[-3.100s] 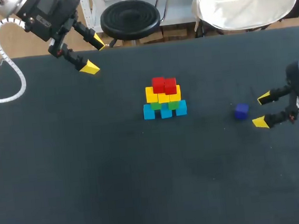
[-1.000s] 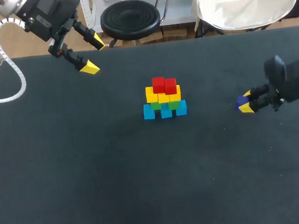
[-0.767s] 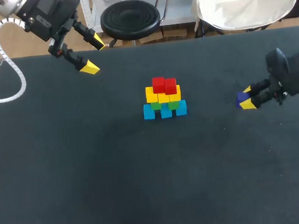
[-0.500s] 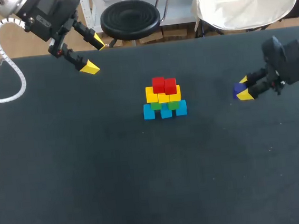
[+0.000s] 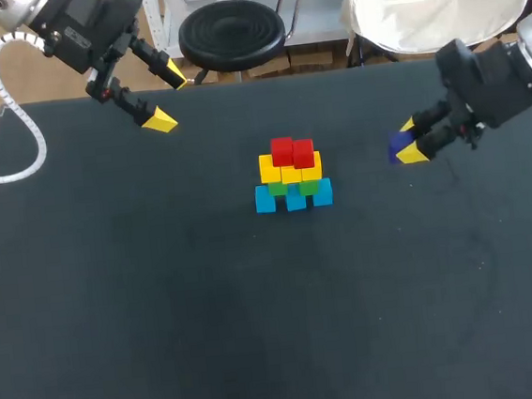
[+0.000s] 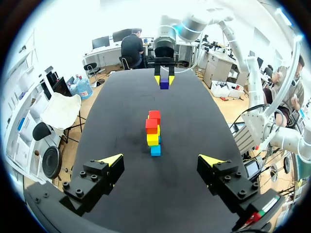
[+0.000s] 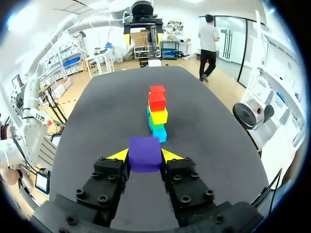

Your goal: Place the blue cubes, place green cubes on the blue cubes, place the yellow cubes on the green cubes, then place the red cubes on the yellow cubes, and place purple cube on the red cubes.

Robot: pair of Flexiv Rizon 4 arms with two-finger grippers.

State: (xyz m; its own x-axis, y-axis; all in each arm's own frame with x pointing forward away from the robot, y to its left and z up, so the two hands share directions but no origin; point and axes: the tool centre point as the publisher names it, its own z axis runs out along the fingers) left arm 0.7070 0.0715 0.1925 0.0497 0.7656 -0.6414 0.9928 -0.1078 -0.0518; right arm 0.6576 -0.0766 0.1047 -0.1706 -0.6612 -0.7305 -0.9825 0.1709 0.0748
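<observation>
A stack of cubes (image 5: 291, 173) stands mid-table: blue cubes (image 5: 292, 197) at the base, green (image 5: 307, 187) above, yellow (image 5: 289, 169) over those, and two red cubes (image 5: 291, 150) on top. The stack also shows in the left wrist view (image 6: 153, 132) and right wrist view (image 7: 157, 111). My right gripper (image 5: 405, 145) hangs above the table to the stack's right, shut on the purple cube (image 5: 397, 144) (image 7: 144, 153). My left gripper (image 5: 164, 97) stands open over the far left corner, nothing between its fingers (image 6: 160, 159); ahead of it, beyond the stack, the purple cube (image 6: 164, 84).
The black table (image 5: 258, 313) carries nothing else. Wide bare cloth lies in front of the stack and on both sides.
My right gripper closed on the purple cube, lifted it off the table and carried it up and left toward the stack. The left arm has not moved.
</observation>
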